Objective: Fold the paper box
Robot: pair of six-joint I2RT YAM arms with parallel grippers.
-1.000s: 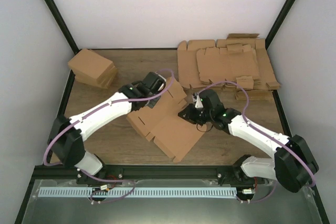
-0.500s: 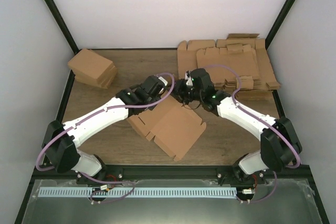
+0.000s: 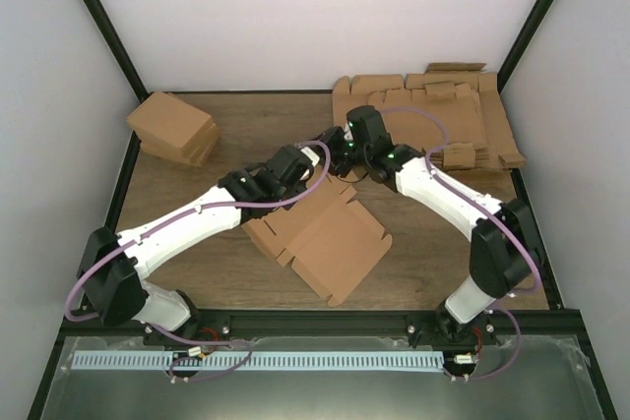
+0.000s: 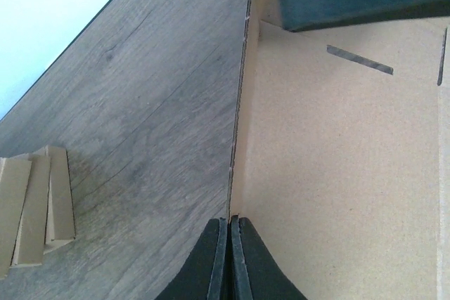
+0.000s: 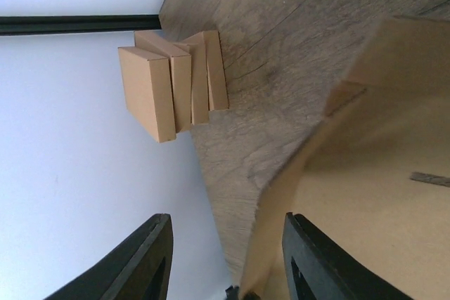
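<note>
The flat brown die-cut cardboard paper box (image 3: 330, 243) lies at the centre of the wood-grain counter (image 3: 197, 263), its 12 o'clock flap raised. The jaws of the left gripper (image 4: 229, 224) are fully closed, pinching that flap's edge. The jaws of the right gripper (image 5: 226, 221) stand partly apart beside the flap, holding nothing

Parted claw (image 5: 228, 228), paper box (image 5: 365, 194) panel, stacked cartons (image 5: 172, 79)

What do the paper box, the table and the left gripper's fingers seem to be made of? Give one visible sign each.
The paper box: brown cardboard, matt, with a speckled fibrous face and die-cut slots. The table: wood or wood-look laminate, grey-brown grain lines; which, unclear. The fingers of the left gripper: probably black plastic, smooth, slight sheen.
</note>
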